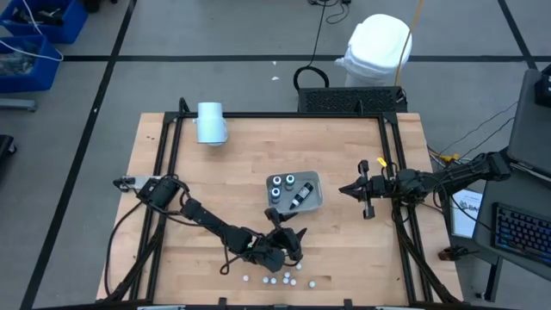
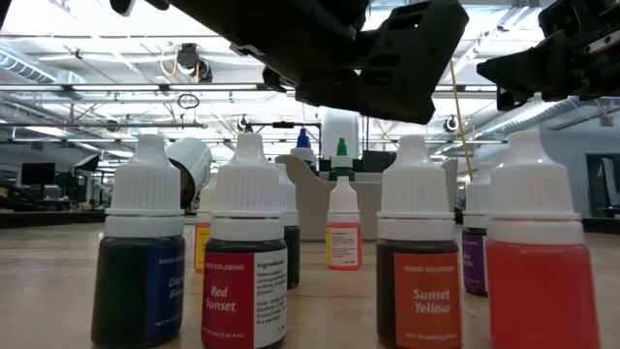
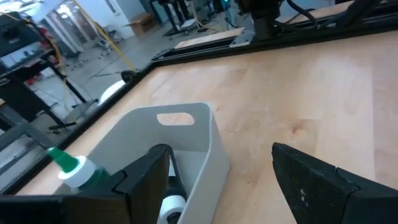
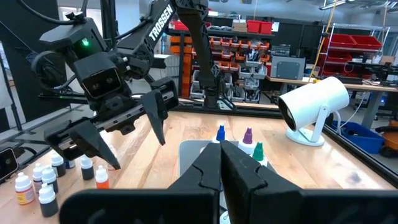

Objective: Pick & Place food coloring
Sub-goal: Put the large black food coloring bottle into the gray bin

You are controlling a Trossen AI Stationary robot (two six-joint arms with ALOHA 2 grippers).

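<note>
Left claw [image 1: 288, 234] spread and empty, four bottles in tray [image 1: 313, 200] just beyond it, eight loose bottles [image 1: 277, 279] behind it on tabletop [image 1: 241, 172], right claw [image 1: 347, 189] pressed together

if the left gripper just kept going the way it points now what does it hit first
Probably the grey tray: the left gripper, fingers open and empty, faces it, one finger overlapping its rim and the other over bare table. Depth is unclear, so that finger may pass beside the tray.

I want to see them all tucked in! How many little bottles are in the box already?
About four bottles sit in the tray. The left gripper hangs over the table near the tray, jaws open and empty. Roughly eight bottles still wait at the table's front edge. The right gripper waits shut beside the tray.
</note>
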